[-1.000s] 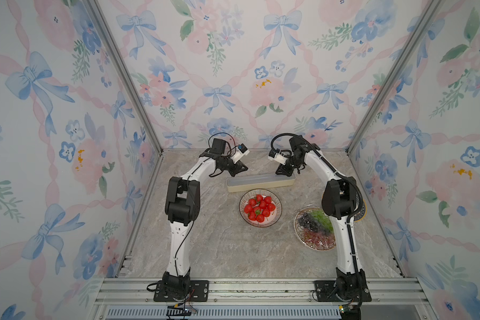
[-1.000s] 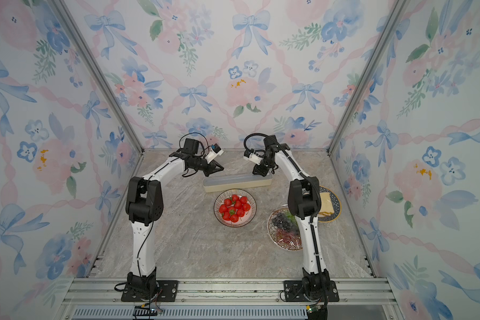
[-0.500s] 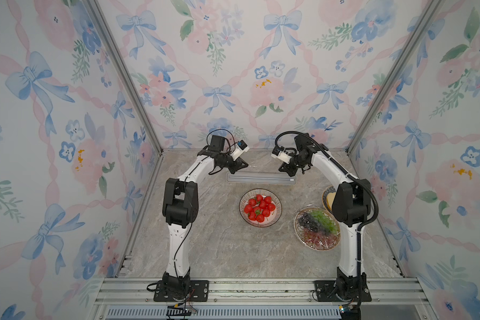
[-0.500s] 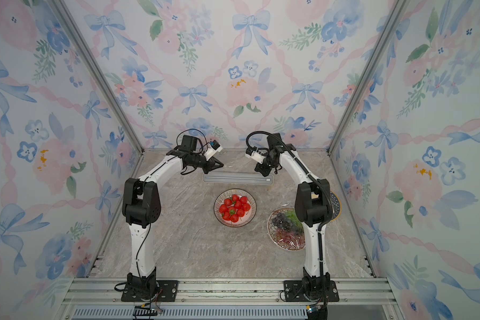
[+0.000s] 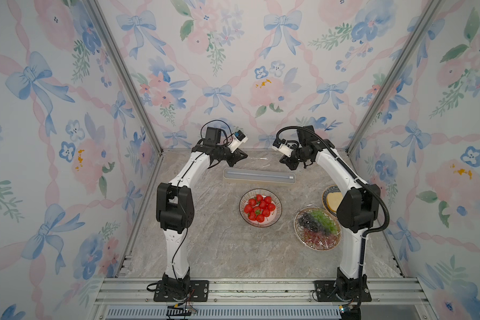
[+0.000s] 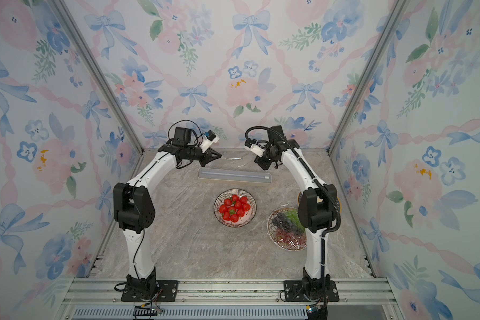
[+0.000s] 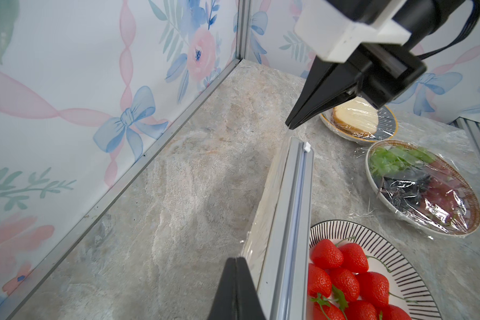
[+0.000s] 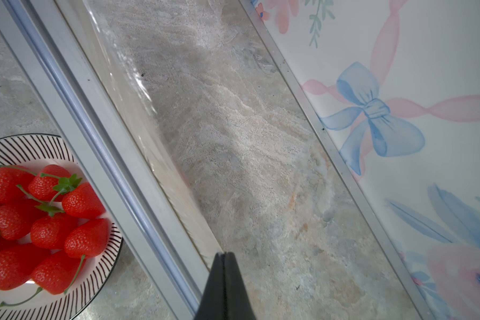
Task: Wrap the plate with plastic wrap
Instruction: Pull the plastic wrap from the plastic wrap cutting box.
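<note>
The plate (image 5: 275,219) (image 6: 249,220), striped at the rim and full of strawberries, sits mid-table, also in the left wrist view (image 7: 399,266) and the right wrist view (image 8: 39,149). Just behind it lies the long cream wrap box (image 5: 259,176) (image 6: 234,176) (image 7: 291,221) (image 8: 100,133), grey lid up. Clear plastic wrap (image 7: 257,235) (image 8: 128,83) runs up from the box's far edge to both grippers. My left gripper (image 5: 245,156) (image 6: 220,156) (image 7: 236,259) and right gripper (image 5: 289,166) (image 6: 263,167) (image 8: 223,253) hover behind the box ends, each shut on a corner of the film.
A wrapped plate of grapes (image 5: 317,228) (image 7: 421,191) and a wrapped plate with bread (image 5: 331,199) (image 7: 358,122) stand at the right, by my right arm. The back wall is close behind both grippers.
Both grippers have risen from the box's ends. The box, tipped a second ago, now lies flat with film pulled out of it.
</note>
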